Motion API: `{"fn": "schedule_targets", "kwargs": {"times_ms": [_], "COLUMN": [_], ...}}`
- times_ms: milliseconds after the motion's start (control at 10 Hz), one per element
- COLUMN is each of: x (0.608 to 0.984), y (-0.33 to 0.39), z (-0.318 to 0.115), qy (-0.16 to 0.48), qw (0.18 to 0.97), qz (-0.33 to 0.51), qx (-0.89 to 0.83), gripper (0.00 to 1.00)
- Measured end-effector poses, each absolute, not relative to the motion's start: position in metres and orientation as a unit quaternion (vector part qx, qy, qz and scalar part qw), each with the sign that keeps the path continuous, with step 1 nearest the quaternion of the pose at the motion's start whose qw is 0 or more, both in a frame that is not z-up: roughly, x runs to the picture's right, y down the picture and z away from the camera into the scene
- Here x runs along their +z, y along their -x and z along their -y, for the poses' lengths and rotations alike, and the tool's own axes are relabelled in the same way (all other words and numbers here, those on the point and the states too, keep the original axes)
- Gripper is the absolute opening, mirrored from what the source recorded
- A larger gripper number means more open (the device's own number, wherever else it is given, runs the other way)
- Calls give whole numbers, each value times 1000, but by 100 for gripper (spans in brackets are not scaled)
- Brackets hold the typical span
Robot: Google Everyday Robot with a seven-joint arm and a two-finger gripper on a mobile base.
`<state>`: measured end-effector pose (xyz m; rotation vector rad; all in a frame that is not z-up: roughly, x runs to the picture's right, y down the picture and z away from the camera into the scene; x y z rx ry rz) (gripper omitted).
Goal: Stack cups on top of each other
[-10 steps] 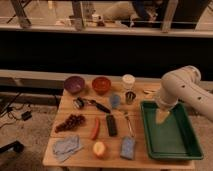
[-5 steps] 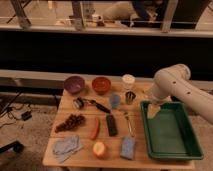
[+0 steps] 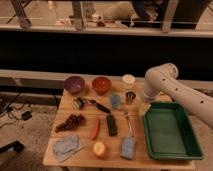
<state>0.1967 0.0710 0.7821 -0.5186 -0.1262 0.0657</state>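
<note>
End effector is hovering wide and empty just right of the metal cup. Blue cup is standing left of it, far on the surface. Both probably light, rigid, slick: grip across the rim.

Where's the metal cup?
The metal cup stands mid-table, right of the blue cup, before the white cup; the gripper hangs to its right, by the green tray.

Worktop carries purple bowl, orange bowl, metal cup, blue cup, grapes, cloth, green tray. My claw hangs at the tray's corner nearest the metal cup, jaws apart.
</note>
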Motion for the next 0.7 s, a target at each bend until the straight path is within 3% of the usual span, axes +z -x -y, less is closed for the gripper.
{"fn": "schedule_targets", "kwargs": {"times_ms": [700], "x": [826], "y": [-171], "z": [-76], "qy": [273], "qw": [959], "qz": [75], "qx": [33], "gripper": [80]}}
